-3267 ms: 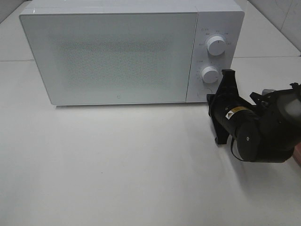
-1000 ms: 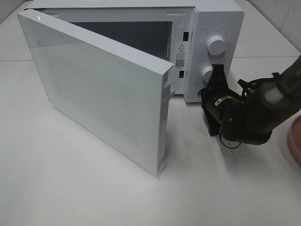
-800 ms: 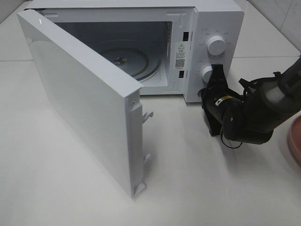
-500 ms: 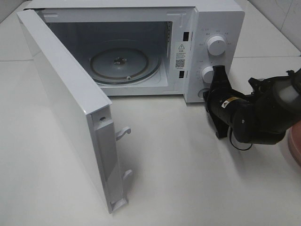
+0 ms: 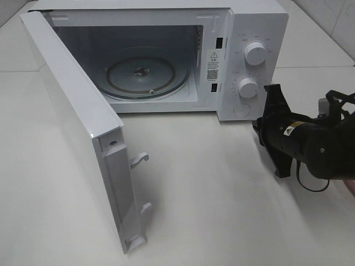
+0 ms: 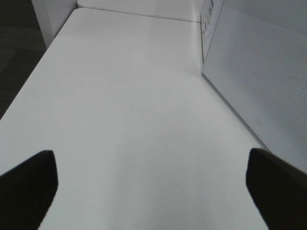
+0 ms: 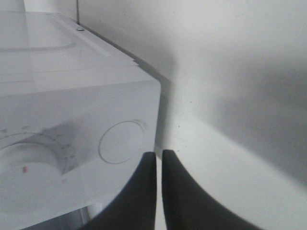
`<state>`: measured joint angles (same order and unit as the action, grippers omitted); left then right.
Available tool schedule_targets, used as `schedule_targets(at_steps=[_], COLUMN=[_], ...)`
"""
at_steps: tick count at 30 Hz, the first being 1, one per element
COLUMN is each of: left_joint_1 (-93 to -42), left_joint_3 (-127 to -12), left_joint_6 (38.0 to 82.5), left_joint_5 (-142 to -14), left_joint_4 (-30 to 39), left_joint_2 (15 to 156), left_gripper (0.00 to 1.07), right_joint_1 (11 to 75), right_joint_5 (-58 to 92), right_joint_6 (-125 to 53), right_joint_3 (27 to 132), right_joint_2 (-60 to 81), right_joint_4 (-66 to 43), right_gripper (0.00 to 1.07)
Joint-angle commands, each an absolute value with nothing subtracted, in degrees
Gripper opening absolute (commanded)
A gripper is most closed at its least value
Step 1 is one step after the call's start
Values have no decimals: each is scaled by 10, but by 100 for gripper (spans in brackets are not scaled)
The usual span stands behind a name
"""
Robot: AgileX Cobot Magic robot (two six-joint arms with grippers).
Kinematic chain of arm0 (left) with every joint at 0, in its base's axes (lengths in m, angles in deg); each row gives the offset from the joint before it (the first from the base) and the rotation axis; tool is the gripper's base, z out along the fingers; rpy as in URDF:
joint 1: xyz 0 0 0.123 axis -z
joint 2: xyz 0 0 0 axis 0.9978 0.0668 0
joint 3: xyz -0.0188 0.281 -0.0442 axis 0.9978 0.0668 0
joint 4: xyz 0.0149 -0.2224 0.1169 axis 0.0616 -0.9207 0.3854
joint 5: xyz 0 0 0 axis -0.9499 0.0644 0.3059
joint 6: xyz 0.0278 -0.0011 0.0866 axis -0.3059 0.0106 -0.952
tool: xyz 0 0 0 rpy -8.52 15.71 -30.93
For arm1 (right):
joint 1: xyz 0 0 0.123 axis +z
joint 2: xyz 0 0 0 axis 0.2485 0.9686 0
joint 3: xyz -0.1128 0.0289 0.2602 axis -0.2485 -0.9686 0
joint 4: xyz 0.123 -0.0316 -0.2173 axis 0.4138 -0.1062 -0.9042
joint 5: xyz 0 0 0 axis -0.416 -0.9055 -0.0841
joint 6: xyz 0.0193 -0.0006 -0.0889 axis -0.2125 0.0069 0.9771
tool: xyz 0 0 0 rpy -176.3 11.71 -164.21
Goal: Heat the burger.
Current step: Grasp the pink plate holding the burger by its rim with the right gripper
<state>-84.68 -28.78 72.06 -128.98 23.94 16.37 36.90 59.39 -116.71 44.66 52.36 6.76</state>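
The high camera looks down from the front onto the microwave (image 5: 249, 33), its open door (image 5: 72, 111) and the table (image 5: 222, 194). The left wrist camera looks low along that table beside the door's outer face. The right wrist camera sits close to the microwave's round button (image 7: 121, 142).

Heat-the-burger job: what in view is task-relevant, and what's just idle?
Job:
- microwave, door open
- glass turntable, nothing on it
- right gripper, shut, near the round button
- no burger in view

Idle:
- left gripper, open above the table
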Motion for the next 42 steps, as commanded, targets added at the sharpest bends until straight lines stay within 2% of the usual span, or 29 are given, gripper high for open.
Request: schedule_targets(at_steps=[1, 16, 31, 33, 36, 42], left_joint_1=[-849, -849, -849, -849, -849, -849], left_joint_3=[-287, -287, -287, -287, -287, -287], left_joint_6=[722, 722, 722, 722, 722, 722], left_joint_5=[-1282, -1282, -1282, -1282, -1282, -1282], left_joint_4=[238, 238, 238, 238, 238, 238], left_joint_2=[157, 157, 157, 157, 157, 157], left_gripper=[100, 100, 100, 100, 100, 100], right_joint_1=[367, 367, 367, 367, 367, 367], right_joint_5=[565, 354, 136, 44, -43, -135], right_joint_6=[-1143, -1021, -718, -600, -526, -450], right_joint_3=[416, 390, 393, 417, 447, 484], right_joint_2=[463, 288, 147, 128, 121, 119], right_joint_4=[62, 65, 64, 62, 62, 60], right_gripper=[7, 9, 11, 12, 12, 13])
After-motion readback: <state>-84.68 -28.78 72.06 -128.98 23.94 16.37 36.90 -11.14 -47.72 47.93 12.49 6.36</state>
